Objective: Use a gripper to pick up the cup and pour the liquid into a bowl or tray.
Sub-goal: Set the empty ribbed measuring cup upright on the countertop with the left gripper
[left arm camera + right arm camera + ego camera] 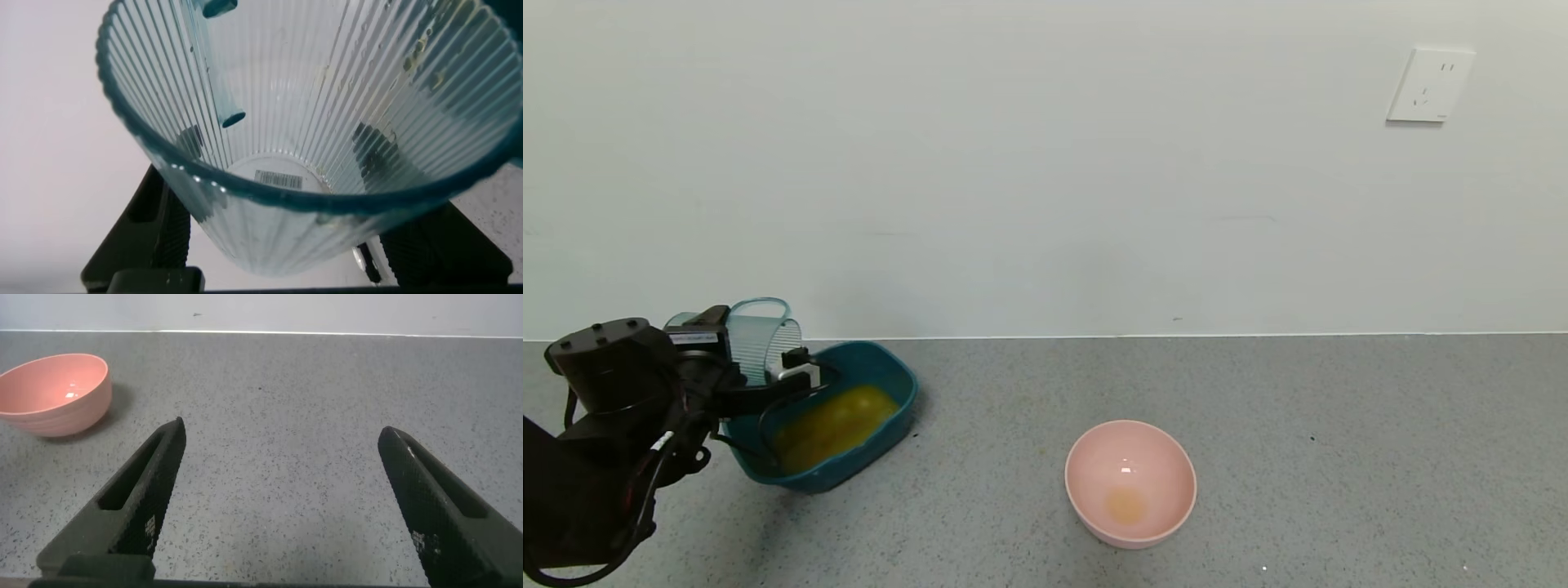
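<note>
My left gripper (754, 353) is shut on the cup (764, 331), a clear ribbed blue-green tumbler. It holds the cup tipped on its side above the back left end of the dark teal tub (897, 374). The orange-yellow liquid (837, 425) lies pooled in the tub. In the left wrist view I look into the cup (310, 106); it holds only a few yellowish drops on its wall, and the gripper (286, 163) has a dark finger (155, 220) on each side. My right gripper (282, 433) is open and empty over bare counter, out of the head view.
A round pink bowl (1131, 482) with a faint yellowish stain stands on the grey speckled counter, right of the tub; it also shows in the right wrist view (57, 392). A white wall with a socket (1429, 86) backs the counter.
</note>
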